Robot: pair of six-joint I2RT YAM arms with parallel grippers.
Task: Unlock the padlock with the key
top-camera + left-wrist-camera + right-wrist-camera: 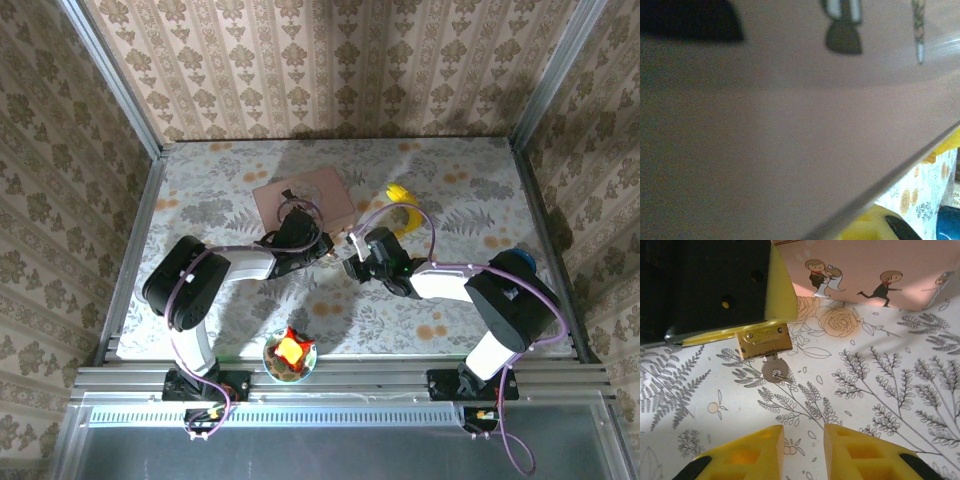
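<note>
Padlock [763,341] sits low by the near edge of the pink box [865,270], right at the worktop [880,390]; resting on it or just off it, cannot tell. Brass body lies crosswise, its keyhole face turned toward the right arm. Reads as deliberate: the lock is offered so the other arm can come straight at it.

Left tool [322,246] has it. In the right wrist view one yellow finger [779,290] comes down onto the lock's top edge, and a thin yellow edge runs alongside. The shackle is hidden behind that. Jaws nearly together, so I take it as a narrow pinch on the padlock, steadying it against a twist.

Key [774,371] is in the lock: round head sticks out of the body's lower face, blade hidden inside. Whether it is turned, cannot tell.

Right tool [802,434] faces the key head-on, near but apart from it. Its two yellow pads [740,455] are spread with bare worktop between them, nothing held.

Judgement: insertion done, turn not yet done. Next move calls for the right tool to close on the key head and rotate while the left holds firm. Risk: the head is small and thin, so the pads could slip off or nudge the lock out of the left pinch.

Banana [400,195] lies beyond the right tool, not involved
</note>
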